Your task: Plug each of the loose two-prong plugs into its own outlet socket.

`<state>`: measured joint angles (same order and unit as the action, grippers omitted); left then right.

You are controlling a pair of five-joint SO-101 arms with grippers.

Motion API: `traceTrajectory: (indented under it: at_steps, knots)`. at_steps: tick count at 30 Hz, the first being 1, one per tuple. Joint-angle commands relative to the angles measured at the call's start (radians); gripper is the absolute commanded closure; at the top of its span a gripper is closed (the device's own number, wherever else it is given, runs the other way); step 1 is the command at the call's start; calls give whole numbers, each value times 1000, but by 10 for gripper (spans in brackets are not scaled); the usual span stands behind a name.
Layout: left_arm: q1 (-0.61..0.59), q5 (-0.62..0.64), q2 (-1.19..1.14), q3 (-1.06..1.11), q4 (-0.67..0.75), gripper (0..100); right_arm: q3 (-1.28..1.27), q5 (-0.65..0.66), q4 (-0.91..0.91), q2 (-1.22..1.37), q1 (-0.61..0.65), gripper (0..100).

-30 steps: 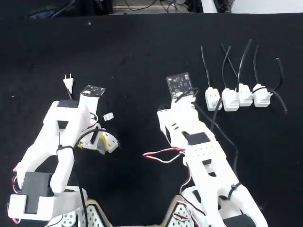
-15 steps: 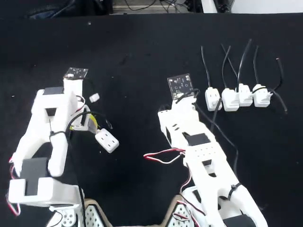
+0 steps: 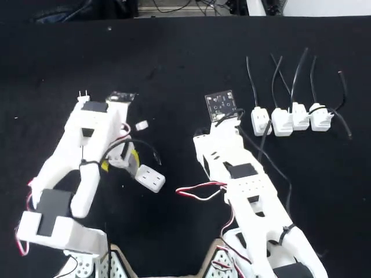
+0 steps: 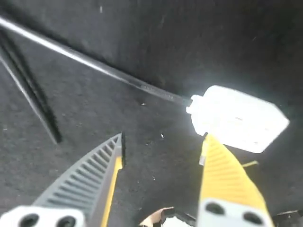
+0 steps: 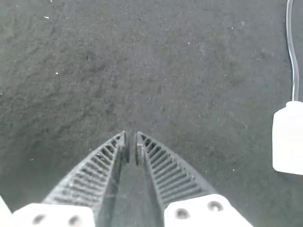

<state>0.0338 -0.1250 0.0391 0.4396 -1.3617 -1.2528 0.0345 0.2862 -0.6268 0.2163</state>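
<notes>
Right now you are hanging the left gripper (image 4: 162,142) low over the black cloth table (image 3: 174,52) with its fingers spread wide and nothing between them. The loose socket (image 4: 239,118) is lying flat just beside the yellow-padded finger (image 4: 222,175); whether the two are touching I cannot tell. A black cord (image 4: 118,75) is running into the socket's near end, so any pull on the socket is likely to drag the cord with it.

From above, the same socket (image 3: 149,177) is sitting at an angle by the left arm's inner side. The two-prong plug (image 3: 84,94) is peeking out past the far edge of that arm's wrist with its prongs pointing away from you. Plug and socket are lying well apart with the arm between them, so by my reading the pairing is not yet started. The wide spread is giving you room to take either piece first.

You are parking the right gripper (image 5: 130,137) with its fingers pressed together over bare cloth, probably to keep it out of the left arm's way. Beside it, the row of four sockets (image 3: 290,119) is lining up with cords leading off toward the far edge. The nearest of them (image 5: 289,142) is showing at the side of the right wrist view, close but not touched.
</notes>
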Motion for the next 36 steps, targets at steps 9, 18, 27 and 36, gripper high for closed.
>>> traceTrajectory:
  at_steps: [9, 18, 27, 36]
  knots:
    - [-262, 12, 31, -194, 348, 734, 7, -2, -23, -39, -17, 976]
    - [-277, 11, -209, -199, 744, 736, 7, -2, -23, -38, -17, 976]
    - [-369, 12, -410, -355, 847, 736, 7, -2, -23, -38, -17, 976]
    - [-369, 18, -529, -432, 835, 777, 7, -2, -23, -38, -17, 976]
